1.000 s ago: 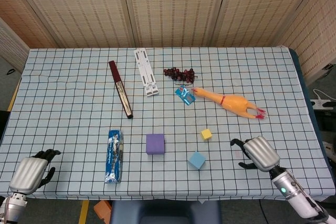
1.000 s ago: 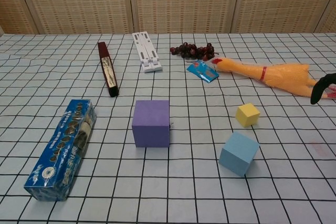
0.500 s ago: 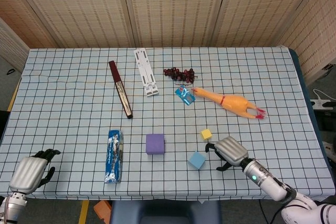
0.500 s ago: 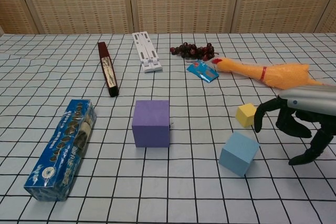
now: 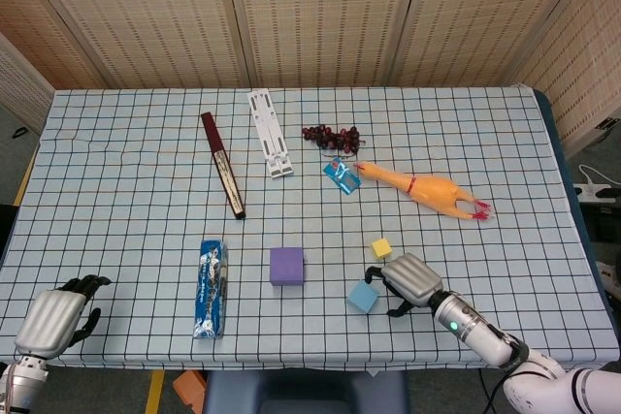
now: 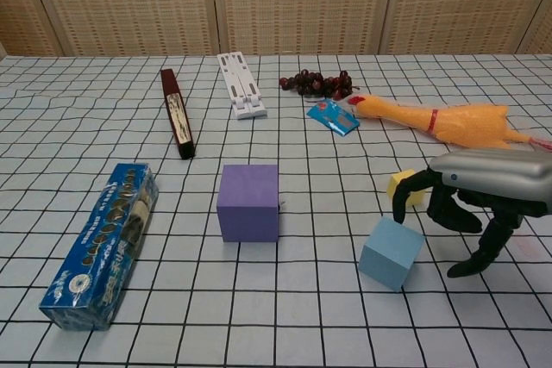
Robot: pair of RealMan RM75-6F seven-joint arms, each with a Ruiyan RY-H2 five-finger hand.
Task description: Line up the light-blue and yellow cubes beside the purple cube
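Light-blue cube (image 6: 392, 252) sits near the front edge of the checked surface (image 5: 116, 143), with the yellow cube (image 5: 381, 247) just beyond it at about 1 o'clock and the purple cube (image 6: 248, 202) off at its 9 o'clock, a clear gap between them. The right hand (image 5: 408, 281) is right there, palm down, hovering just at the blue cube's 3 o'clock. Its dark fingers (image 6: 401, 200) are apart and arched downward, nothing between them. In the chest view one fingertip hangs in front of the yellow cube and partly hides it; whether it touches, I cannot tell. Another finger points down to the cloth at 3 o'clock of the blue cube, apart from it.

Left hand (image 5: 56, 318) hovers at the near left corner, well away from the cubes, fingers open with nothing in them.

Around the scene: a blue packet (image 6: 103, 241) lies at 9 o'clock of the purple cube. A dark red bar (image 5: 222, 177) lies at its 11 o'clock. A white bracket (image 5: 270, 132) lies beyond that, grapes (image 5: 331, 136) and a small blue card (image 5: 342, 175) at 1 o'clock. A rubber chicken (image 5: 432, 189) stretches out at 12 o'clock of the right hand.
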